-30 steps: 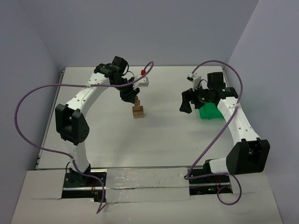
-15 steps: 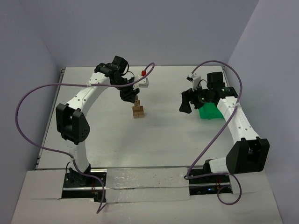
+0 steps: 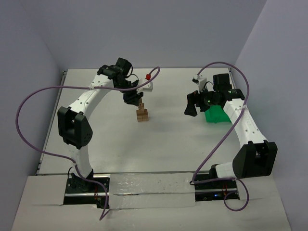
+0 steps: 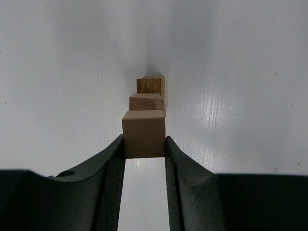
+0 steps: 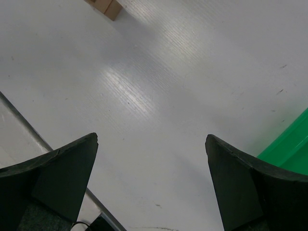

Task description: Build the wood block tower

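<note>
The wood block tower [image 3: 142,114] is a short stack of light-brown cubes near the middle of the table. My left gripper [image 3: 137,99] is right above it, shut on one wooden cube [image 4: 144,134] held at its fingertips [image 4: 117,153]. The stacked cubes [image 4: 147,101] show directly beneath it. I cannot tell whether the held cube rests on the stack. My right gripper [image 3: 192,107] is open and empty, hovering over bare table left of the green bin; its wrist view [image 5: 151,142] shows wide-spread fingers and one cube [image 5: 107,6] at the top edge.
A bright green plastic bin [image 3: 215,115] stands at the right, under the right arm, and its edge shows in the right wrist view [image 5: 290,144]. Purple cables loop over both arms. Walls close the table at the back and sides.
The left wrist has stayed still above the tower, still holding the cube. The right arm has not moved.
</note>
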### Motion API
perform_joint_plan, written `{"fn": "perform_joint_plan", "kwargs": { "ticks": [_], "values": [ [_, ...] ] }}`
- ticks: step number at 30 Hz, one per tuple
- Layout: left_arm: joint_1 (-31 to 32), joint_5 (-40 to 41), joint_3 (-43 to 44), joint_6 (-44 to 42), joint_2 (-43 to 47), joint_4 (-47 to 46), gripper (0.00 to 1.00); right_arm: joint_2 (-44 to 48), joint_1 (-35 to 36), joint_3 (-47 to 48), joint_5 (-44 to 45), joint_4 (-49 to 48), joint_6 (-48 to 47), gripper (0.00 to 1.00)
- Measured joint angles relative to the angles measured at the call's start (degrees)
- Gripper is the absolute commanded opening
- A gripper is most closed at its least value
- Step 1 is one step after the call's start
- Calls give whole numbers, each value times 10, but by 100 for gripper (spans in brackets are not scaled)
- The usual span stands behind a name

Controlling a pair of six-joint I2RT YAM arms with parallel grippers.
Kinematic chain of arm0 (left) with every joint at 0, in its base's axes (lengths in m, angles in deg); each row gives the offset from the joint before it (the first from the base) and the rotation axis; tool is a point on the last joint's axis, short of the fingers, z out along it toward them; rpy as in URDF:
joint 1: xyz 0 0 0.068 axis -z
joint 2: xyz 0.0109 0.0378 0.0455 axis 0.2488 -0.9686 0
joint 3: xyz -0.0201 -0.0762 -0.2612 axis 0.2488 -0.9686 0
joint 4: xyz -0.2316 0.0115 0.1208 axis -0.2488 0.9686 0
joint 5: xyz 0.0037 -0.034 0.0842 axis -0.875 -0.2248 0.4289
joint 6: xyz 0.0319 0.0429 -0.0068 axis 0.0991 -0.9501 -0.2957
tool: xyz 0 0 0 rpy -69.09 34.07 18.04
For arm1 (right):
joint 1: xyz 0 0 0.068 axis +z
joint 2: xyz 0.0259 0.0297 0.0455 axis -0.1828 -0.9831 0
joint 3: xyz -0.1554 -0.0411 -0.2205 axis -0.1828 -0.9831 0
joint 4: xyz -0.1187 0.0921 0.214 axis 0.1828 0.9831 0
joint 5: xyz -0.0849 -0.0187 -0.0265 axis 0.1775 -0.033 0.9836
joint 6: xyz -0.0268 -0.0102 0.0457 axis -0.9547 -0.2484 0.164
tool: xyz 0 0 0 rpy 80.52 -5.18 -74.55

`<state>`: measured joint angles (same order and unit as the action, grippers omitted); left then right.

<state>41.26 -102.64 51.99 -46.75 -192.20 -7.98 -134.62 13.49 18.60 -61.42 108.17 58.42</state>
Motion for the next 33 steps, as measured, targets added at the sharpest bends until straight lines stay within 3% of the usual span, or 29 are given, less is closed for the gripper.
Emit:
{"fn": "perform_joint_plan", "kwargs": {
  "ticks": [33],
  "values": [
    [1, -2, 22, -12, -28, 12, 42, -2, 0, 0, 0, 0, 0, 100]
  ]
}}
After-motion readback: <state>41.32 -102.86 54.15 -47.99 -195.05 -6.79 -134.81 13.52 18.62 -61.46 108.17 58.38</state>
